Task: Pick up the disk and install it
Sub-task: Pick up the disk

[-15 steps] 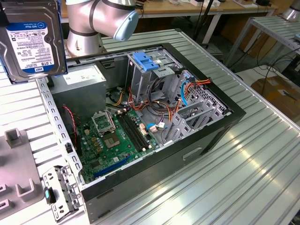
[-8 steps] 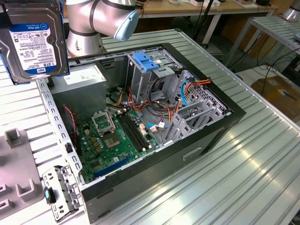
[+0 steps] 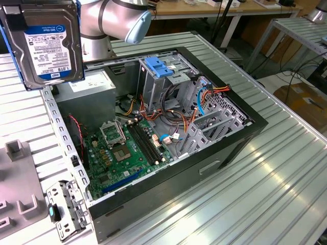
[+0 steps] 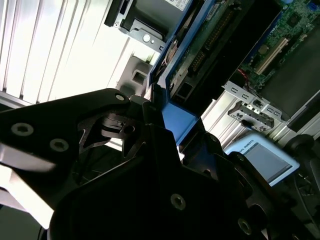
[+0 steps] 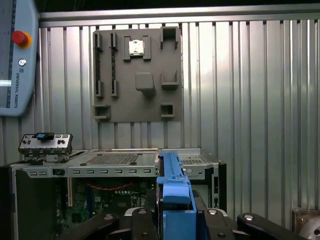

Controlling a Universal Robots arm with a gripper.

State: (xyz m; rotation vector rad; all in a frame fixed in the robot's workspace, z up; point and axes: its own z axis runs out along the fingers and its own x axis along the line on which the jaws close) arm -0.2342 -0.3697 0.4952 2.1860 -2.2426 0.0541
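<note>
Grey metal with a white, blue-banded label, the disk was held upright in the air with its label facing the exterior view. It touched neither the table nor the computer case.

The gripper had its jaws pinched on the disk's blue carrier edge, as seen in the first wrist view. The disk hung above the case corner at the exterior view's left, over the grey power supply box.

The case lay open on the table, near its middle. The motherboard was exposed. The drive cage and its blue latch stood at the case's far side, well apart from the disk. 1 grey fixture plate lay on the table beside the case.

Assessment:
- Pick-up appeared complete, as the disk was lifted and secured.
- Installation was not yet done, as the disk was seated in no part of the case.
</note>
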